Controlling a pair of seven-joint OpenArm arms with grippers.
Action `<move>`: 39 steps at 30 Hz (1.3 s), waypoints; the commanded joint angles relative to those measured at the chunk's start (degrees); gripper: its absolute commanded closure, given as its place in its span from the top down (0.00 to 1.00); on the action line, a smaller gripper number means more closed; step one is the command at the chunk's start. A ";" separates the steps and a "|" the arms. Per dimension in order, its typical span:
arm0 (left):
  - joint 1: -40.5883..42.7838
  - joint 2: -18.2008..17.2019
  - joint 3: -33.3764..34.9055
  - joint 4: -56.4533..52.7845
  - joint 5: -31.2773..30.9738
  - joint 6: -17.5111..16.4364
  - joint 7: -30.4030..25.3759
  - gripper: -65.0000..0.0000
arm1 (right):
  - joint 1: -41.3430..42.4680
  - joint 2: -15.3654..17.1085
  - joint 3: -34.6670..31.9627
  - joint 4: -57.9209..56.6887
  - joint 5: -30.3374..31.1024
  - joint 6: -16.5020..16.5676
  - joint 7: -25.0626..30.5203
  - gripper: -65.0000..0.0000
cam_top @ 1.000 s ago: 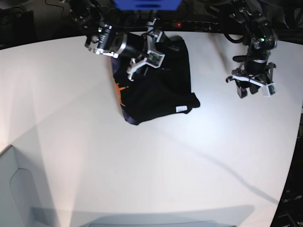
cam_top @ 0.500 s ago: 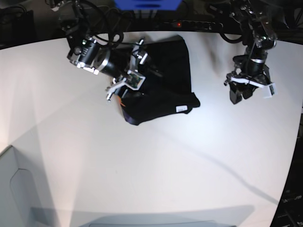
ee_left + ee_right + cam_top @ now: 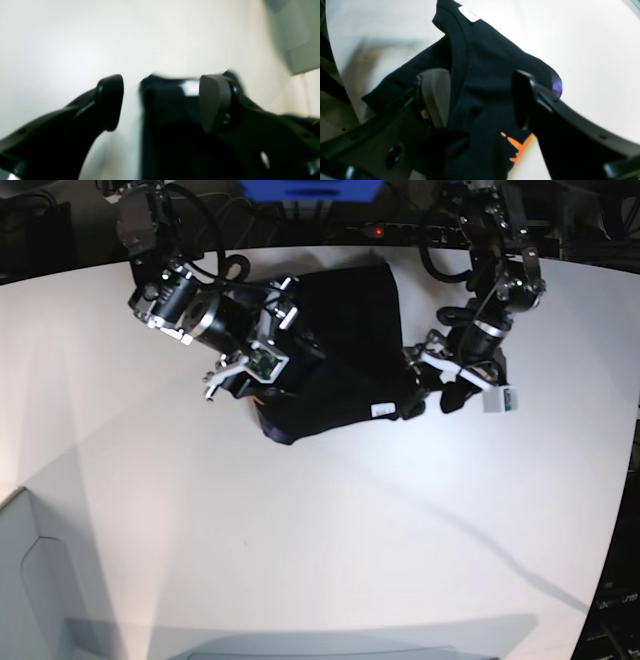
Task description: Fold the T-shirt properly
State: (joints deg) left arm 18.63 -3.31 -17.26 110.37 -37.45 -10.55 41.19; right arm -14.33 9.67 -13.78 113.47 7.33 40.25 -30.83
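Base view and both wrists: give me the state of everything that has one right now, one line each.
T-shirt: folded into a compact bundle on the table, not lifted, white tag showing at its near edge.
Left gripper: open, at the bundle's tag-side corner, nothing held.
Right gripper: open, straddling the cloth at the opposite edge beside the orange patch, not clamped.

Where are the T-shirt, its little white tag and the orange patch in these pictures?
T-shirt (image 3: 345, 320), base view, on the flat black cloth of its upper part.
white tag (image 3: 469, 13), right wrist view, on the tag's middle.
orange patch (image 3: 518, 147), right wrist view, on the orange mark near the shirt's edge.
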 commanded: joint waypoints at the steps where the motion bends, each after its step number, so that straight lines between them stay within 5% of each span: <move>1: -0.39 0.01 0.42 -0.17 -0.57 -0.40 -0.71 0.65 | 0.31 0.04 0.11 0.86 0.80 -0.25 1.42 0.62; 12: -6.28 -0.25 5.17 -6.15 -0.66 -0.14 -0.62 0.00 | 0.22 0.39 0.11 0.86 0.71 -0.25 1.42 0.62; 24: -9.36 -1.74 4.64 -7.11 -0.57 -0.14 -0.53 0.00 | 0.22 0.48 0.11 0.86 0.71 -0.25 1.33 0.62; 28: -9.80 -3.77 4.64 -10.72 -1.19 -0.14 -0.53 0.15 | 0.22 0.48 0.11 0.86 0.71 -0.25 1.33 0.62; 35: -7.78 -3.94 4.20 -7.99 -1.27 -0.57 -0.53 0.81 | 0.22 0.22 0.11 1.21 0.71 -0.25 1.33 0.62; 39: -3.29 -4.38 -3.36 -2.63 -1.27 -0.66 -0.53 0.89 | 0.04 -0.05 -0.33 1.39 0.80 -0.25 1.33 0.62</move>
State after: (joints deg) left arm 15.97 -6.98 -20.56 106.72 -38.28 -11.29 41.85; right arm -14.50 9.76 -14.17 113.67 7.14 40.27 -30.92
